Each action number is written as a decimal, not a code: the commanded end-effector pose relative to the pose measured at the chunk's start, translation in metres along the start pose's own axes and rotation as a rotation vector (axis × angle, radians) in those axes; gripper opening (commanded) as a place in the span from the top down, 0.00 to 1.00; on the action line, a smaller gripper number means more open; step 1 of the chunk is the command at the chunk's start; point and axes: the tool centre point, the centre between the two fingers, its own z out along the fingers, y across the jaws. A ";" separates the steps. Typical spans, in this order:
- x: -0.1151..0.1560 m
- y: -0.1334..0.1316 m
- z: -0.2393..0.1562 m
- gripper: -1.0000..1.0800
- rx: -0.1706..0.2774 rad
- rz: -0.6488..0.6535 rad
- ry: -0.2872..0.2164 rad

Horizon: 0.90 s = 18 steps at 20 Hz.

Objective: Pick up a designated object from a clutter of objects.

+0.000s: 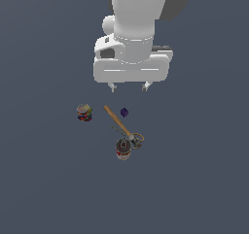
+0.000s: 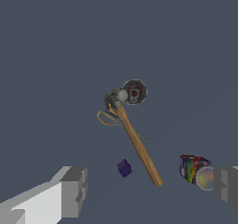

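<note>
Five small things are counted on the dark grey counter [image 1: 44, 179]: one purple cube [image 1: 124, 112], one hammer [image 1: 119, 125], one striped round thing [image 1: 84, 112], one can [image 1: 123, 149] and one pair of scissors [image 1: 138, 139].

One tool [image 1: 129, 86] is seen in the exterior view, hanging from the white arm above the clutter, its two short fingertips [image 1: 113, 87] set well apart with nothing between them; it is spread and empty, and no object is touched by it. In the wrist view the tool [image 2: 151, 188] is shown by two grey fingers [image 2: 74, 191] at opposite sides of the frame, and the purple cube [image 2: 124, 168] is seen on the counter in the wide gap between them.

The cube is the smallest thing present. In the exterior view it is found just beside the upper part of the wooden handle, toward the exterior view's right of it, and apart from it. The striped round thing is placed on the other side of the handle, toward the exterior view's left, also apart.

The hammer [image 2: 132, 135] is laid diagonally, its metal head close against the dark-topped can [image 2: 135, 91]. The pair of scissors, thin and with yellowish handles, is seen lying by the head; whether it is touching cannot be told. The striped round thing [image 2: 193, 169] is partly hidden by one finger in the wrist view.
</note>
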 end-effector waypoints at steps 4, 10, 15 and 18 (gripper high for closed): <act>-0.002 0.001 0.013 0.04 -0.002 -0.025 -0.002; -0.009 0.003 0.045 0.04 -0.004 -0.086 -0.004; -0.020 0.006 0.084 0.04 -0.005 -0.166 -0.008; -0.032 0.007 0.112 0.04 -0.005 -0.226 -0.010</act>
